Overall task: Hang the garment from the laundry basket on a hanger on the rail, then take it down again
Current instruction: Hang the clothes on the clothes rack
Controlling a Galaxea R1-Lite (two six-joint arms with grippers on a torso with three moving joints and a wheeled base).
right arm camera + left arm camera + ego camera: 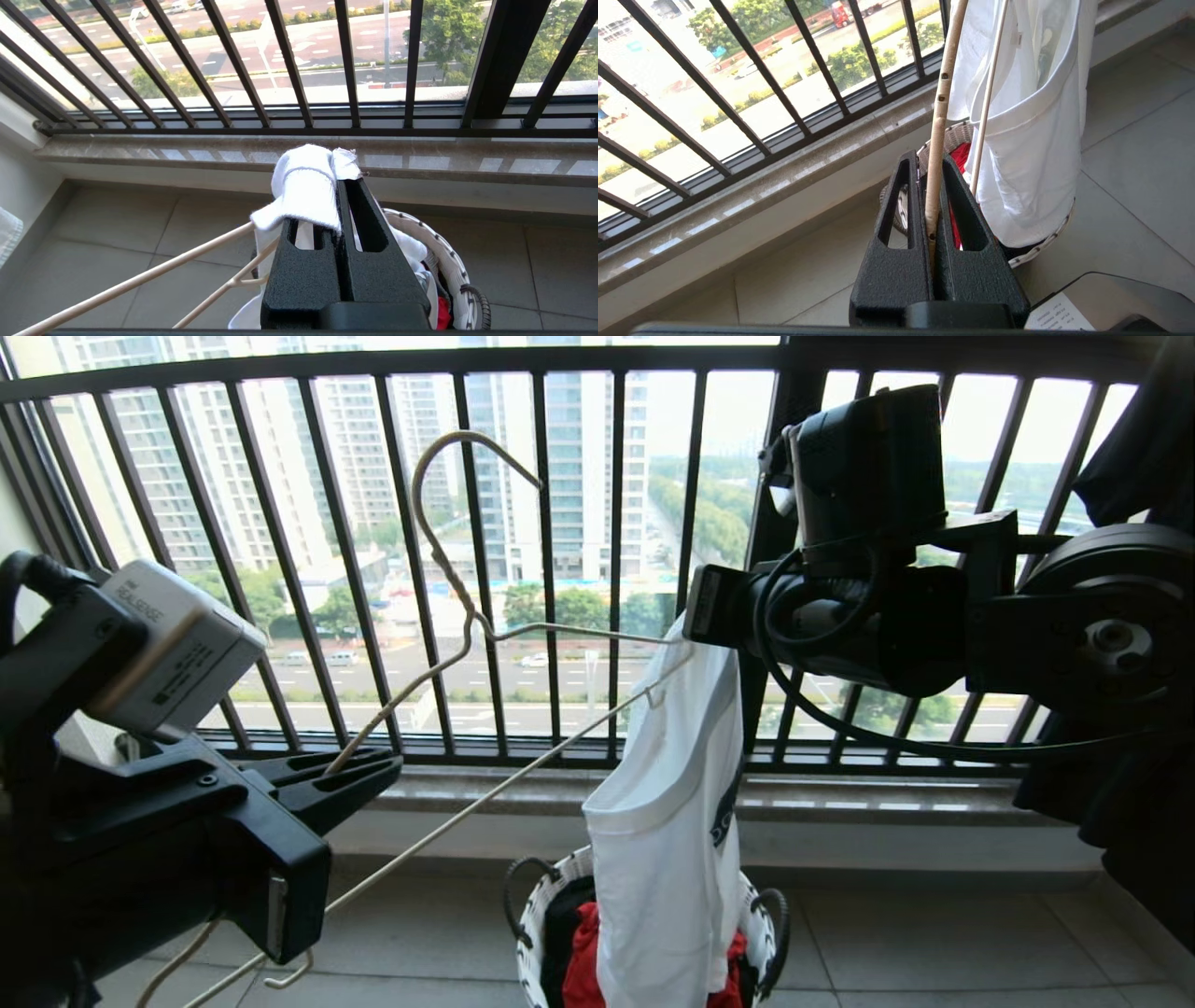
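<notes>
Hanger [464, 616]: thin beige wire, long twisted neck, open hook at top, small hooks near the arm ends. Held tilted in front of the black barred window railing [546, 551]; one shoulder wire is clamped between the closed black textured fingers of the left gripper [373, 775], low on the left.

Garment [667, 840]: white knit T-shirt with ribbed collar band and a dark graphic showing at one edge. It hangs limp from the right gripper [343, 179], whose wedge-shaped jaws are closed on a bunch of its fabric; the far end of the hanger reaches into the cloth just below that grip.

Laundry basket [532, 919]: small, round, white woven with dark flecks and looped black handles, on the pale tiled floor [934, 943] directly under the garment. Red garment [583, 961] and dark cloth inside.

Stone sill [840, 798] runs beneath the railing, behind the basket.

The left wrist view alone shows the wire seated deep between the fingers; the right wrist view alone shows the fabric folded over the fingertips. The head view alone shows the hook.
</notes>
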